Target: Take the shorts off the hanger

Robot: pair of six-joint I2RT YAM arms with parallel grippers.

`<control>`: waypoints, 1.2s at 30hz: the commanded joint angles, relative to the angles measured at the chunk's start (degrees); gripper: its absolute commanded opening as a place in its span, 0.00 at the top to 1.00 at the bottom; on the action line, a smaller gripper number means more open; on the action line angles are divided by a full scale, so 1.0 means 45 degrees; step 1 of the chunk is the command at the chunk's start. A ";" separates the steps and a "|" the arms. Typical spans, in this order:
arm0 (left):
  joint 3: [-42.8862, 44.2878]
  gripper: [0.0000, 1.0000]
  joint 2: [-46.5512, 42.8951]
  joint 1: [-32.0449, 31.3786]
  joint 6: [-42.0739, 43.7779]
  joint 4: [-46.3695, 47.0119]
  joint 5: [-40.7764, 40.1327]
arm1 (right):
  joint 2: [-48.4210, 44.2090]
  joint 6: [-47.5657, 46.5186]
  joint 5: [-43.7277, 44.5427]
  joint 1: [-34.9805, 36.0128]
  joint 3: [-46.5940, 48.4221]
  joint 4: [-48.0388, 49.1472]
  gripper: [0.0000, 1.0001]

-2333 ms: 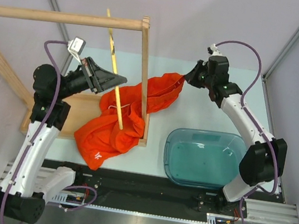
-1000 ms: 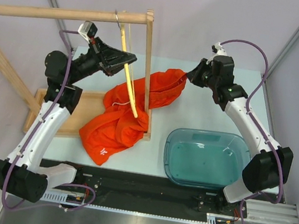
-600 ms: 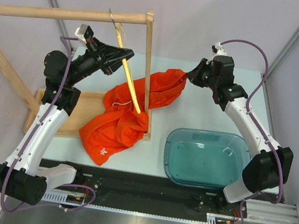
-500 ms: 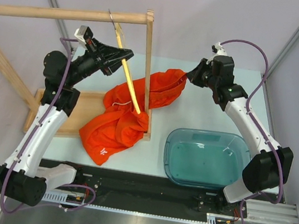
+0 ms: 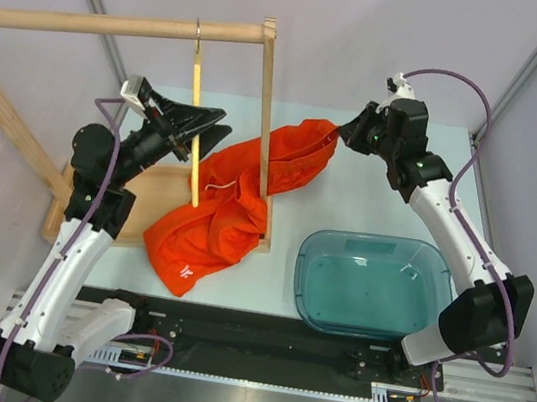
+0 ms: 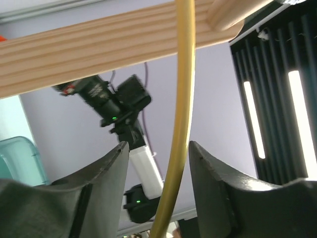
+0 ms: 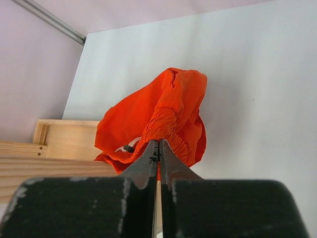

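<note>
While the right gripper [image 5: 343, 134] pinches the elastic waistband of the orange-red shorts [image 5: 233, 201], its fingers pressed flat together on the fabric in the right wrist view, the left gripper [image 5: 214, 122] sits up at the pale-yellow hanger [image 5: 194, 129]. Over to the left wrist view: the fingers [image 6: 101, 173] are spread apart, and the hanger's yellow bar runs up between them, unclamped, closer to one finger than the other. The silver hook [image 5: 198, 29] sits over the wooden rail [image 5: 92, 26], and the hanger dangles below it.

The shorts trail from the right gripper down across the table [image 5: 371, 191], past the rack's upright post [image 5: 264, 130], and bunch over the wooden base [image 5: 133, 196], white logo [image 5: 180, 274] up at the near end. The hanger's lower end hangs free in the air above the shorts. The teal tub [image 5: 301, 267] sits just beside the shorts on the right.
</note>
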 commanded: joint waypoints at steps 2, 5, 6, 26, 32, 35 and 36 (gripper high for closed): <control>-0.0529 0.37 -0.0847 0.0029 0.2393 -0.0538 0.0310 | -0.0803 -0.0019 0.0254 -0.0270 0.0930 0.0482 1.00; -0.0412 0.34 -0.1490 0.0029 0.4270 -0.1999 0.0469 | -0.0959 -0.0233 0.0409 -0.0309 0.1497 0.0072 1.00; -0.0218 0.34 -0.1725 0.0029 0.5843 -0.3591 0.0217 | -0.1037 -0.0312 0.0526 -0.0348 0.1633 -0.0103 1.00; -0.1678 0.28 -0.8074 0.0029 1.2734 -1.2122 -0.8653 | -0.2736 -0.1308 0.1832 -0.0953 0.7316 -0.2408 1.00; -0.2305 0.29 -0.8270 0.0029 1.2715 -1.2278 -0.8341 | -0.3459 -0.1776 0.2362 -0.0934 0.8781 -0.2527 1.00; -0.2500 0.29 -0.8290 0.0029 1.2676 -1.2201 -0.8184 | -0.3791 -0.1913 0.2538 -0.0934 0.9346 -0.2701 1.00; -0.2540 0.29 -0.8251 0.0029 1.2656 -1.2142 -0.8087 | -0.3850 -0.1933 0.2577 -0.0973 0.9504 -0.2760 1.00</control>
